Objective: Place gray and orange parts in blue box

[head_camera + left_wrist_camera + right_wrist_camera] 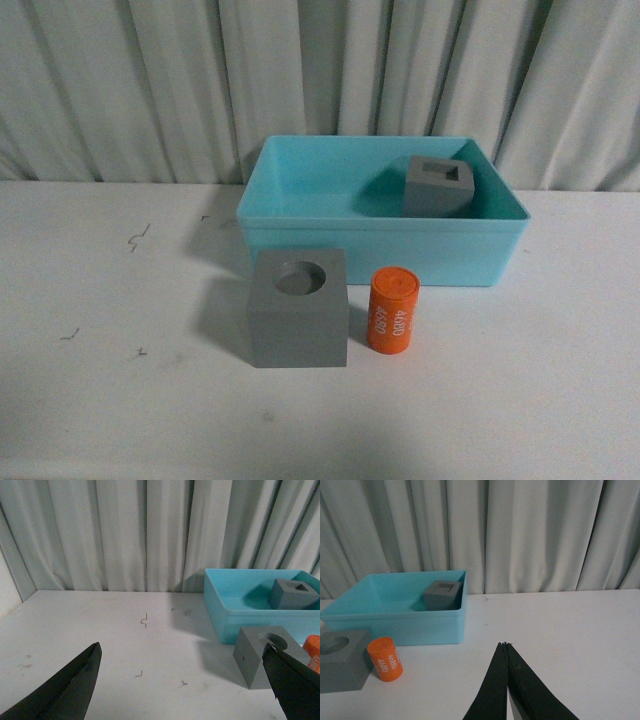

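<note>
Orange cylinder [393, 310] sits untouched; left claw [181, 649] gapes empty, right claw [506, 647] pressed closed.

left gripper [181, 646] spread wide | round-hole cube [250, 662] beside blue box [220, 611] | 1 gray cube [290, 593] inside

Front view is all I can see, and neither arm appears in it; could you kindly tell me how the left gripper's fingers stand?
Observer: The left gripper is open, its black fingers spread wide apart, holding nothing.
Operator: Thank you; and the right gripper?
Observer: The right gripper is shut, its black fingers pressed together above the white table top, holding nothing.
</note>
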### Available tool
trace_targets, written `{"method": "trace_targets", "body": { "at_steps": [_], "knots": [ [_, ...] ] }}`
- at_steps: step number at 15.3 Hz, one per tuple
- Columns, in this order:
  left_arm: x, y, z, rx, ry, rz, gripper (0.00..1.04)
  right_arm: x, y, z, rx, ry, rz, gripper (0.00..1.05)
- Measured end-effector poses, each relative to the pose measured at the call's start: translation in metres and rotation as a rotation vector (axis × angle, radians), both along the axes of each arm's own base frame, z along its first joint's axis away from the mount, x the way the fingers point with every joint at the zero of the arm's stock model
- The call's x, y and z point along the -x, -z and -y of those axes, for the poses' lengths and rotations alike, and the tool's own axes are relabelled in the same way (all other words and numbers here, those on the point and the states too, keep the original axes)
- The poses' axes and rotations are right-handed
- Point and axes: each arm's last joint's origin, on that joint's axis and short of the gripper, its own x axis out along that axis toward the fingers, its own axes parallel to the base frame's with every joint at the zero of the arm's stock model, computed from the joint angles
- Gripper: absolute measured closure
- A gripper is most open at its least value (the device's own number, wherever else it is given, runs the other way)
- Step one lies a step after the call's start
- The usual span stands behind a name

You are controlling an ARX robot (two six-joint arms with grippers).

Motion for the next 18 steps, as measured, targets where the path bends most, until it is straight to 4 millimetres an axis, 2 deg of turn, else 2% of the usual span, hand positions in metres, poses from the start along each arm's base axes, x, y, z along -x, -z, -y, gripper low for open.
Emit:
{"method": "trace_targets", "body": {
  "at_steps": [1, 2, 9, 10, 11, 12, 14, 18],
  "knots": [
    [0.0, 0.0, 0.0, 0.0, 0.0, 0.0, 0.07, 0.0, 0.0, 0.0, 0.0, 0.0, 0.001, 1.03],
    [0.0, 0.0, 0.0, 0.0, 0.0, 0.0, 0.07, 0.0, 0.0, 0.0, 0.002, 0.001, 0.001, 0.93],
    [0.0, 0.0, 0.0, 0.0, 0.0, 0.0, 0.07, 0.0, 0.0, 0.0, 0.002, 0.0, 0.001, 0.06],
    [0.0, 0.002, 0.0, 0.026, -0.022, -0.068, 0.07, 0.0, 0.0, 0.0, 0.002, 0.0, 0.001, 0.07],
    [-0.003, -0.004, 0.003, 0.12, -0.14, -0.39, 0.07, 0.0, 0.0, 0.0, 0.001, 0.003, 0.0, 0.07],
    [-0.013, -0.011, 0.004, 0.211, -0.233, -0.531, 0.07, 0.0, 0.0, 0.0, 0.002, -0.001, 0.001, 0.06],
    [-0.042, -0.01, 0.005, 0.359, -0.31, -0.558, 0.07, 0.0, 0.0, 0.0, 0.002, 0.0, 0.0, 0.06],
    [-0.115, -0.008, 0.029, 0.328, -0.221, -0.605, 0.07, 0.0, 0.0, 0.0, 0.002, 0.0, 0.001, 0.06]
  ]
}}
